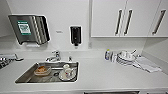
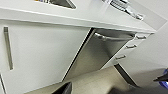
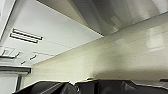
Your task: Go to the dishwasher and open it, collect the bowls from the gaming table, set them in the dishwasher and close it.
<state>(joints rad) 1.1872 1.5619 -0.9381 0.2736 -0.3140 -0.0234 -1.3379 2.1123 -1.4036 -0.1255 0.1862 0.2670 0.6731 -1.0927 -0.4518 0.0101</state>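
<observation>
The dishwasher (image 2: 96, 56) is built in under the white counter; its brushed steel front is shut and a horizontal bar handle (image 2: 112, 38) runs along its top. In the right wrist view the same steel front (image 3: 112, 15) meets the beige floor (image 3: 117, 57). Dark parts of my left gripper (image 2: 63, 89) and right gripper (image 3: 82, 87) hang low near the floor, in front of the dishwasher. The gaming table and its bowls are out of view.
A steel sink (image 1: 25, 75) holds an orange-brown bowl (image 1: 42, 70) and a cup on a plate (image 1: 67, 72). Stacked dishes (image 1: 125, 58) and a cloth (image 1: 147, 64) lie at the counter's right. White cabinet door (image 2: 37, 55) and drawers (image 2: 131, 46) flank the dishwasher.
</observation>
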